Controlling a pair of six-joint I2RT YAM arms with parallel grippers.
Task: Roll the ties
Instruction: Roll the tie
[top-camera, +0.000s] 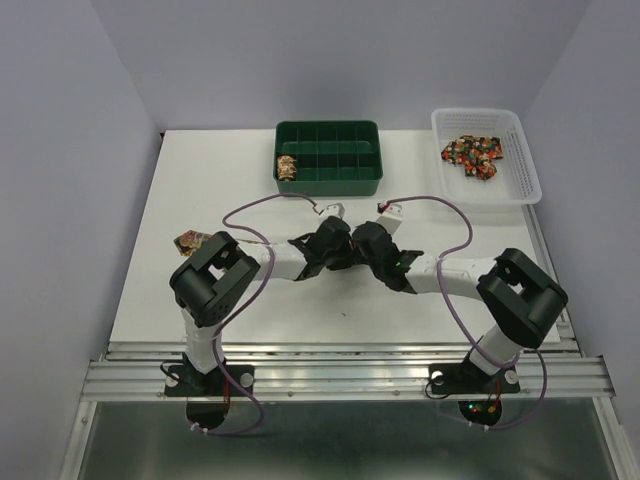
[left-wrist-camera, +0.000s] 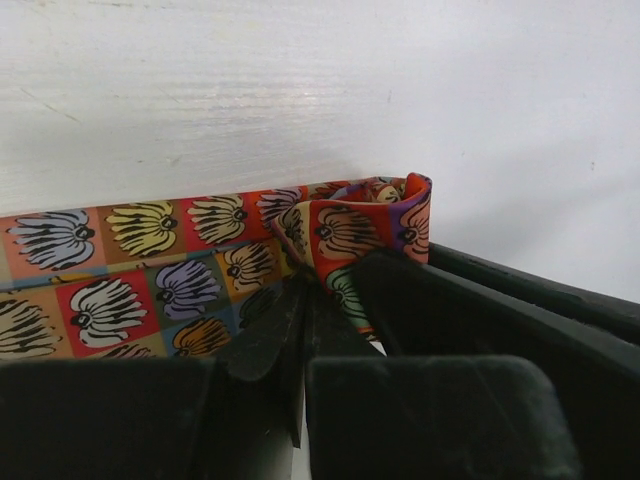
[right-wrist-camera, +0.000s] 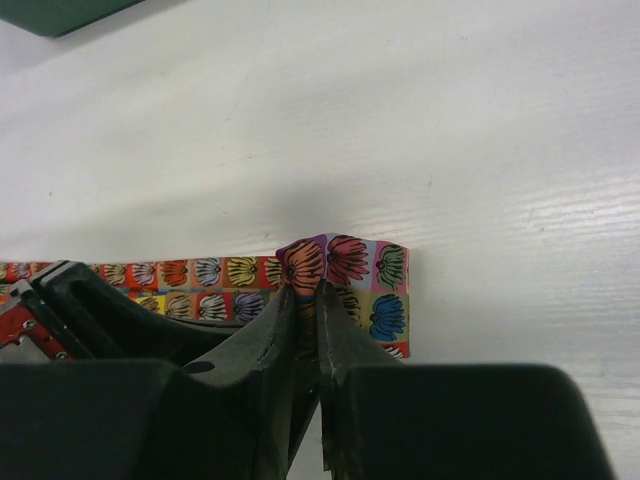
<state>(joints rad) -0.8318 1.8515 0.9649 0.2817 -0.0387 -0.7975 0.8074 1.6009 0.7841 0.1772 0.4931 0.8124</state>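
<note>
The tie (left-wrist-camera: 150, 270) is laid flat along the white counter (right-wrist-camera: 420, 120), its end folded over. That fold is clenched by the left hand (left-wrist-camera: 308, 310) and pinched by the right hand (right-wrist-camera: 305, 305).

white table (top-camera: 200, 180) — on it: green tray (top-camera: 330, 185) | white basket (top-camera: 522, 150) | tie strip (left-wrist-camera: 150, 270)

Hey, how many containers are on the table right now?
2. A dark green plastic compartment tray sits at the far centre, one rolled patchwork tie in its left column. A white plastic lattice basket sits at the far right, holding a heap of patchwork ties.
</note>
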